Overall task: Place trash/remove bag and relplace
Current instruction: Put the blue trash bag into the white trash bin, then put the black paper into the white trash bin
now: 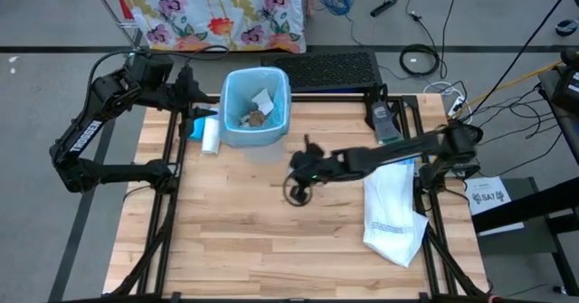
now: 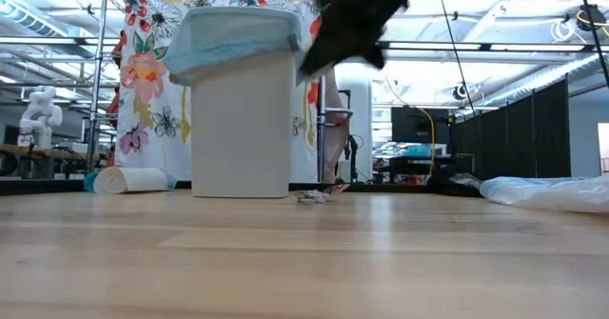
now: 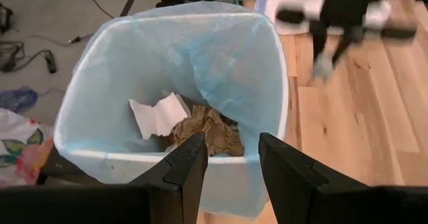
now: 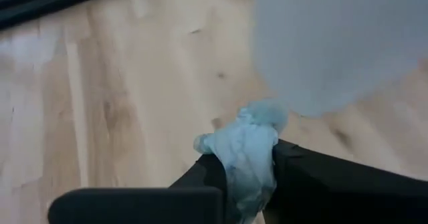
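A white bin [image 1: 256, 108] lined with the light-blue bag [image 3: 221, 70] stands at the table's far middle. Brown and white trash [image 3: 194, 127] lies in it. My left gripper [image 3: 231, 164] stands open just outside the bin's left rim, with nothing between its fingers. My right gripper [image 1: 305, 161] hangs over the table's middle, to the near right of the bin, shut on a crumpled light-blue scrap [image 4: 244, 147]. Another small scrap [image 2: 319, 195] lies on the table below it. My right gripper pinches the light-blue scrap between its two fingers, on the scrap's lower part [image 4: 249, 177]. The crumpled upper part sticks out past the fingertips. The fingers slant down, coming from the table's right side. The scrap is lifted clear of the table.
A white plastic bag [image 1: 393, 213] lies flat near the table's right edge. A blue-and-white cylinder [image 1: 210, 133] lies left of the bin. A dark device [image 1: 384, 122] sits at the far right. A floral cloth [image 1: 217, 9] hangs beyond the far edge.
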Available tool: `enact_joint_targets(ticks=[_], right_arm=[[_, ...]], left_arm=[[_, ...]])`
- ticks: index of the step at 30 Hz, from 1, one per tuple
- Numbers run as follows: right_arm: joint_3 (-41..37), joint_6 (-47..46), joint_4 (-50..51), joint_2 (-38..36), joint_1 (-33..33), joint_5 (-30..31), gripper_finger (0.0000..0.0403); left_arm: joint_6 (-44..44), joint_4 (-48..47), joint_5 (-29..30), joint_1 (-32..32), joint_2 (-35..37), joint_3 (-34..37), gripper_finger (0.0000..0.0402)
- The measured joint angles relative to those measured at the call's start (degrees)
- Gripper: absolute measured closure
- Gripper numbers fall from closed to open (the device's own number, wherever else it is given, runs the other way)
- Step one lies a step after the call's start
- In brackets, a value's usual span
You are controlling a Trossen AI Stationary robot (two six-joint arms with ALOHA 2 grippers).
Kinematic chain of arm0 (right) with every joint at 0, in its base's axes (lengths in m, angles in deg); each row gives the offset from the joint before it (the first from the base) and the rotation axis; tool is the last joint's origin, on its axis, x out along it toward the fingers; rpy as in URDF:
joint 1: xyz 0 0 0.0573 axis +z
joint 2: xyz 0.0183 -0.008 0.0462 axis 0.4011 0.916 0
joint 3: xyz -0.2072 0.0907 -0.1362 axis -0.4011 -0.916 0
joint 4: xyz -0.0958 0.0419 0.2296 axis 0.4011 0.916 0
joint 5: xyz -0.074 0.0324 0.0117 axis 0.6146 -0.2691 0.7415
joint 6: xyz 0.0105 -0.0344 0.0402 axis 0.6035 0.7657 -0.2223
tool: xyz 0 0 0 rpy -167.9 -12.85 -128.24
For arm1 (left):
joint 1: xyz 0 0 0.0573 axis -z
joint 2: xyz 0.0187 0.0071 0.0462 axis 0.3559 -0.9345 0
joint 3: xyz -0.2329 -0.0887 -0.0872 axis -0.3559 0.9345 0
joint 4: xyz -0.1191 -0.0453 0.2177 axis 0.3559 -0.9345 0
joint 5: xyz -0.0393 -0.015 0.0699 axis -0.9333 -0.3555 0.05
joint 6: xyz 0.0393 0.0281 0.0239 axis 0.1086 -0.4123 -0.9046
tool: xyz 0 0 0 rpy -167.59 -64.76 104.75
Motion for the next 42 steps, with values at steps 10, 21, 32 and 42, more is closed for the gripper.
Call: enact_joint_targets(ticks=[10,21,32,42], right_arm=[[20.1,-0.4,29.7,-9.5,2.7,18.0,0.0381],[40.6,19.0,7.0,8.4,-7.9,16.0,0.0375],[51.2,16.5,5.4,20.5,-14.9,10.6,0.0244],[51.2,16.5,12.1,15.2,-15.6,8.4,0.0157]], left_arm=[[-0.4,5.6,0.0,0.0,-1.3,0.0,0.0259],[0.7,6.7,-0.2,0.0,-3.3,0.0,0.0259],[0.7,7.1,-0.2,0.0,-3.9,0.0,0.0259],[0.7,6.9,-0.2,0.0,-3.9,0.0,0.0259]])
